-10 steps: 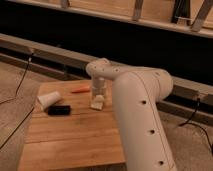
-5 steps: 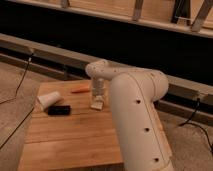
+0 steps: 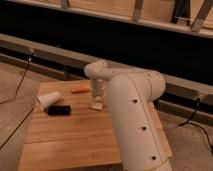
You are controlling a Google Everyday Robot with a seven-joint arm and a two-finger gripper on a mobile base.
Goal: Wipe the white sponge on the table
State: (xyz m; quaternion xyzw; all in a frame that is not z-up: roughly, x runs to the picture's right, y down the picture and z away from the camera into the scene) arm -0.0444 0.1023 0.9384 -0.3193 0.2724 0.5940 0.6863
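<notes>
The white sponge (image 3: pixel 96 105) is a small cream block lying on the light tan wooden table (image 3: pixel 65 140), toward its far middle. My gripper (image 3: pixel 97 97) points straight down onto the sponge from above and meets its top. My white arm (image 3: pixel 132 120) fills the right half of the view and hides the table's right side.
A white tapered cup (image 3: pixel 48 100) lies on its side at the table's far left. A small black object (image 3: pixel 59 109) lies just in front of it. An orange object (image 3: pixel 80 89) lies at the far edge. A dark wall runs behind; cables lie on the floor.
The arm has lowered slightly over the second. The gripper stays down on the sponge at nearly the same spot on the table.
</notes>
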